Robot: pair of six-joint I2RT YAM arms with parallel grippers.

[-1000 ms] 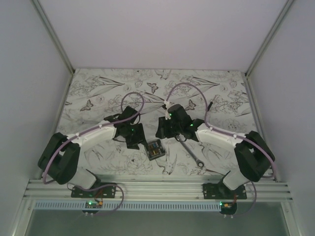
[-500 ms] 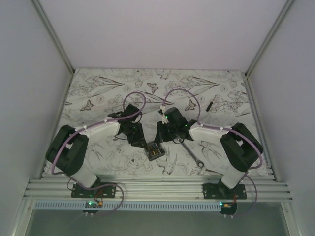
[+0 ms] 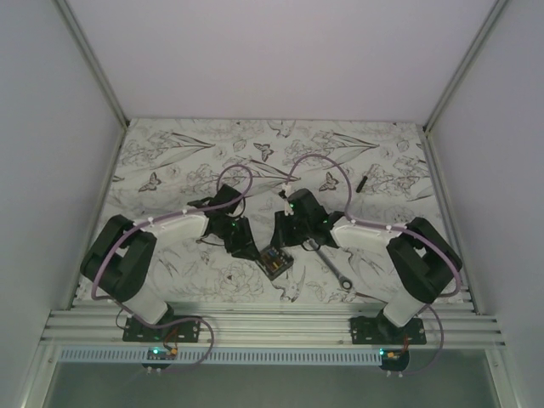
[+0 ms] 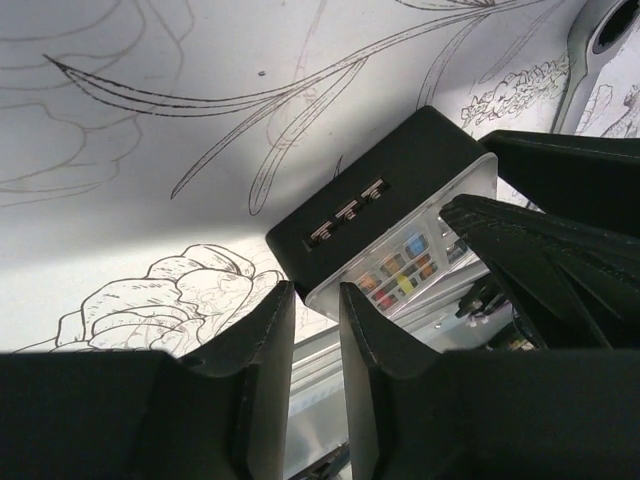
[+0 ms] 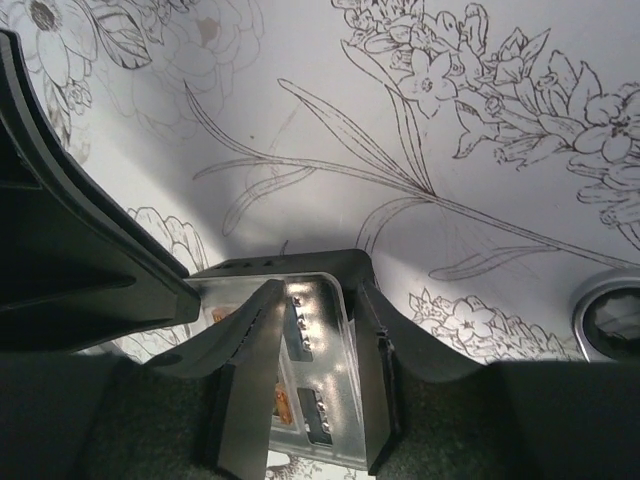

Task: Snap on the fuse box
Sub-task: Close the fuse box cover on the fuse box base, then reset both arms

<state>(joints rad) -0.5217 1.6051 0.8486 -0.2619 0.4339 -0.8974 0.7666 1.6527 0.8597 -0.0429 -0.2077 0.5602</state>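
The fuse box [image 3: 276,262] is a small black square box with a clear lid over coloured fuses, lying on the flowered mat between my two arms. My left gripper [image 3: 252,246] is at its left corner. In the left wrist view the narrow jaws of the left gripper [image 4: 313,292] pinch the near corner of the fuse box [image 4: 385,190]. My right gripper [image 3: 289,240] comes from the right. Its jaws [image 5: 318,292] are shut across the fuse box [image 5: 270,268]: one finger on the clear lid, the other on the black outer wall.
A silver wrench [image 3: 337,269] lies just right of the box, under the right arm. A small thin black stick [image 3: 361,181] rests far back on the right. The metal rail [image 3: 272,323] runs along the near table edge.
Both grippers have narrowed and moved in on the box. The box has shifted slightly right and toward the near edge, and has turned a little.
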